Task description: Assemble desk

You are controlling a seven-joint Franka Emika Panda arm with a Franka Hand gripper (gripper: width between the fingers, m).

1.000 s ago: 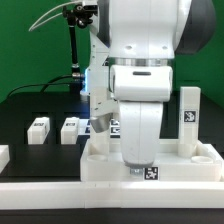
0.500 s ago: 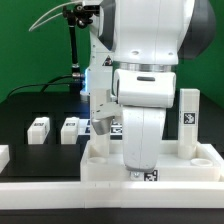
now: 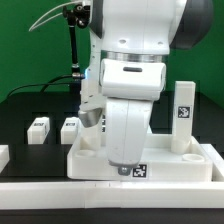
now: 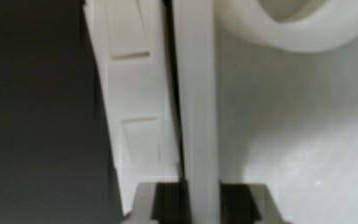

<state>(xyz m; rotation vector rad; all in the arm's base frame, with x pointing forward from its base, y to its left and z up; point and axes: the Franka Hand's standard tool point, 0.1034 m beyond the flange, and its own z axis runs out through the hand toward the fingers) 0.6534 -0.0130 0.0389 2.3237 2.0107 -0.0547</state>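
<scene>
Since the earlier frame, the desk top (image 3: 185,165) has moved toward the exterior view's left and turned a little, carrying along the upright leg (image 3: 182,118) that stands in its corner at the exterior view's right. The arm (image 3: 135,75) now leans the same way above it.

The wrist view explains the hold. The gripper (image 4: 194,204) is clamped tight on the thin raised rim (image 4: 194,100) of the desk top, with one dark finger (image 4: 147,204) showing on each side of that wall. The rim is the only narrow edge the claw can pinch, and the wide panel seems to be lifted slightly off the black table (image 3: 30,105) rather than dragged flat. A round corner socket (image 4: 309,30) shows just beside the rim.

Two loose legs (image 3: 39,128) (image 3: 70,128) lie on the table toward the exterior view's left, well apart from the desk top. The move is probably meant to bring an empty socket within easy reach or to square the panel up before the next leg goes in. The planted leg stays upright, so it appears firmly seated.
</scene>
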